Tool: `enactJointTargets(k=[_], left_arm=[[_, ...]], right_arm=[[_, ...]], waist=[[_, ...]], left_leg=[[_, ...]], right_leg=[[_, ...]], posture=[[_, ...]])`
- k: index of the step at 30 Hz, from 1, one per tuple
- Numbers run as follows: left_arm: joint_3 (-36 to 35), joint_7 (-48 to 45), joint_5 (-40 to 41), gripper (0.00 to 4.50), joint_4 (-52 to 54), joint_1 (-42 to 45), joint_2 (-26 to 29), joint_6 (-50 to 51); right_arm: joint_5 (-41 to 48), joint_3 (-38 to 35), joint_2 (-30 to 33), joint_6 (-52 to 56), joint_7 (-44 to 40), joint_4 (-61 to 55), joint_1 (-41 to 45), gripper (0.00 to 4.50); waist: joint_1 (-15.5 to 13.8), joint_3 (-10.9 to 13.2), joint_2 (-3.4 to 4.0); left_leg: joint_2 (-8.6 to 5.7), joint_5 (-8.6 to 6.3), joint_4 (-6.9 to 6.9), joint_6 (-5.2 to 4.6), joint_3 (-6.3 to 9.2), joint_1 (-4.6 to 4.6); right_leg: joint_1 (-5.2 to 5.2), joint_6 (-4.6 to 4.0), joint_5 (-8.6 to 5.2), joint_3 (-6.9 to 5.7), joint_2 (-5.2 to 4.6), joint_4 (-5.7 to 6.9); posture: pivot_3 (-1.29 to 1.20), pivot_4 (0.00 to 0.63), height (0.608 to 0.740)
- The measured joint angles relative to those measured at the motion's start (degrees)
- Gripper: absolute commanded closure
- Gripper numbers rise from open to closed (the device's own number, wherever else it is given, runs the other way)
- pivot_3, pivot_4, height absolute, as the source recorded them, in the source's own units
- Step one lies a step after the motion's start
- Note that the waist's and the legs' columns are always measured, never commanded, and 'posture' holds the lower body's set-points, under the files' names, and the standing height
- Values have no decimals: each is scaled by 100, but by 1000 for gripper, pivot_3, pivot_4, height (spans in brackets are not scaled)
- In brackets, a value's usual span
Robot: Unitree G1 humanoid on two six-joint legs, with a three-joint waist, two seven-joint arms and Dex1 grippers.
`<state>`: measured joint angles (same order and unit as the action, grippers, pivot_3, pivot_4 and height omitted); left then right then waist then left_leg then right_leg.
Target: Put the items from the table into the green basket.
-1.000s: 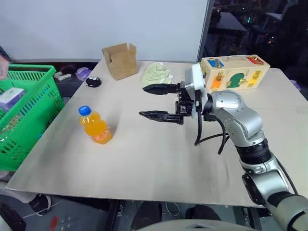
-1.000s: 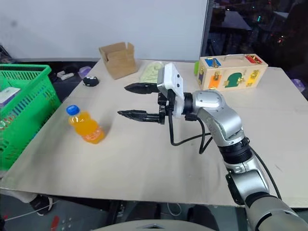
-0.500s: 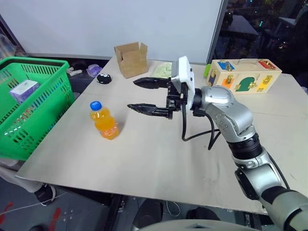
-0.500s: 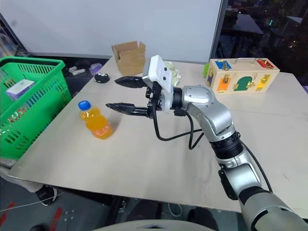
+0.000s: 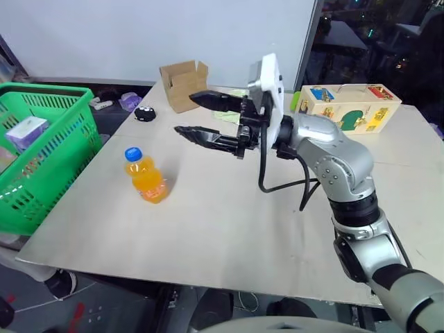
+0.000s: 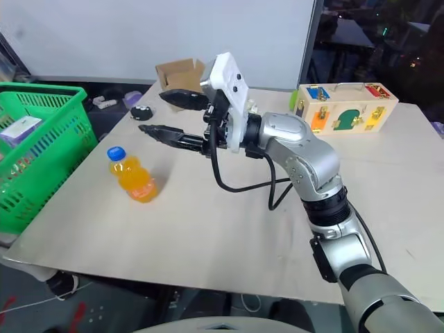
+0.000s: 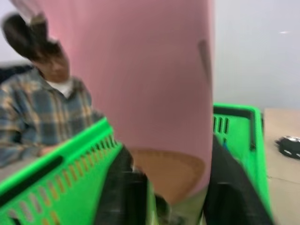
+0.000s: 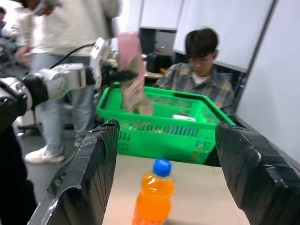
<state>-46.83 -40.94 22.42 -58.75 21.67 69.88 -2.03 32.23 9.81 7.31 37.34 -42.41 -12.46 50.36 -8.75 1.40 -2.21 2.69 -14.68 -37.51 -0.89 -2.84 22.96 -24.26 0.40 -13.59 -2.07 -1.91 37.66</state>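
At the far left stands the large bright green plastic lattice basket (image 5: 48, 149), just off the edge of the pale beige matte surface (image 5: 229, 222). A small white and purple box already lies inside it. In both wrist views, the long flat pink printed soft package (image 7: 159, 93) hangs above the basket's open top, between the left fingers (image 7: 124, 187). Its lower end is brownish, and it droops limply, so it looks light and pliable. The views do not show whether those fingers are clamped on the package or have just let it go. It is over the basket but not yet resting in it, so this first item appears to be nearly delivered.

Further right, the small orange-drink bottle with a blue cap (image 5: 144, 175) stands upright on the surface, near the basket side and untouched. It is stubby and rounded, with a narrower neck under the cap. To its right and above it, the right fingers (image 5: 208, 137) hover well apart and empty. They point toward the bottle but are clear of it.

Judging by this, roughly half the job is done. The package has to settle in the basket, and the bottle has yet to be picked up and carried across.
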Motion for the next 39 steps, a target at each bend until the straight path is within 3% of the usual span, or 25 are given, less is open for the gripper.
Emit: enactJointTargets(k=[1, 2, 3, 6, 10, 11, 12, 14, 16, 19, 22, 29, 39], left_arm=[[-5, -4, 18, 876, -36, -12, 35, 7], [-22, -19, 32, 752, -55, -99, 55, 33], [-61, -34, 53, 244, -46, -166, 54, 39], [-344, -75, 254, 244, 122, -512, 24, 174], [-776, -391, 827, 244, 2018, -1365, -566, 875], [-899, -504, 1371, 244, 3434, -1899, -981, 1612], [-905, -536, 1668, 244, 4067, -2157, -1146, 2004], [-757, -656, 2431, 244, 5724, -2692, -1453, 3013], [-620, -657, 2661, 244, 6442, -2901, -1523, 3344], [149, -636, 2580, 244, 7500, -3297, -1801, 3505], [866, -565, 2053, 244, 7723, -3525, -2060, 3377], [1481, -214, 1118, 113, 7514, -3299, -2224, 3043], [1894, 158, 793, 113, 7270, -2875, -2591, 3049]], right_arm=[[36, -41, -28, 9, 35, -12, 24, 1025], [92, -95, -67, 16, 65, -30, 52, 1025], [111, -107, -76, 16, 75, -40, 61, 1025], [177, -122, -80, 8, 78, -61, 65, 1025], [201, -127, -19, -5, 56, -80, 51, 1025], [201, -131, 45, -15, 38, -99, 21, 1025], [199, -129, 76, -15, 31, -99, 2, 1025], [177, -106, 166, -21, 2, -96, -64, 1025], [147, -68, 276, -47, -71, -101, -113, 1025], [1, -3, 519, -111, -180, -108, -273, 1025], [-75, 51, 771, -126, -221, -179, -431, 1025], [-108, 43, 1042, -53, -92, -497, -654, 1025], [-106, 44, 1169, 74, 28, -692, -746, 1025]], waist=[[25, 0, 0], [34, 0, 0], [54, 0, 1], [103, 0, 0], [121, 0, 0], [135, -1, -1], [149, -2, -2], [166, -3, -3], [169, -1, 2], [167, 7, 43], [183, 9, 51], [289, 12, 65], [432, 7, 58]], left_leg=[[3, 0, 2, 0, 0, -1], [3, 0, 3, 0, 0, -3], [6, 0, 6, -1, 1, -5], [13, 1, 6, -1, 8, -6], [29, -5, 5, 10, 10, -10], [30, -12, 5, 21, 4, -10], [28, -12, 5, 23, -1, -9], [24, -13, 5, 24, -1, -9], [23, -13, 6, 24, 0, -15], [17, 2, 7, -2, -2, -23], [5, 3, 6, -3, 1, -29], [8, 4, 5, -5, 6, -29], [7, 4, 1, -5, 4, -29]], right_leg=[[0, -1, 0, 0, 0, 1], [0, -1, 0, 0, 0, 1], [0, -2, -1, 2, -1, 4], [0, -4, -2, 0, -14, 6], [2, -8, -3, -3, -42, 7], [4, -9, -2, 12, -53, 6], [5, -8, -2, 11, -67, 7], [8, -9, -2, 10, -73, 8], [8, -13, -5, 11, -70, 11], [9, -12, -5, 20, -54, 17], [6, -12, -5, 18, -6, 20], [7, -18, -9, 19, 10, 22], [8, -17, -9, 22, 4, 22]], posture=[[281, 0, 740], [281, 0, 740], [281, 0, 740], [281, 0, 740], [292, 0, 740], [292, 0, 740], [292, 0, 740], [293, 0, 740], [268, 0, 740], [225, 0, 740], [198, 0, 740], [161, 0, 740], [147, 0, 740]])
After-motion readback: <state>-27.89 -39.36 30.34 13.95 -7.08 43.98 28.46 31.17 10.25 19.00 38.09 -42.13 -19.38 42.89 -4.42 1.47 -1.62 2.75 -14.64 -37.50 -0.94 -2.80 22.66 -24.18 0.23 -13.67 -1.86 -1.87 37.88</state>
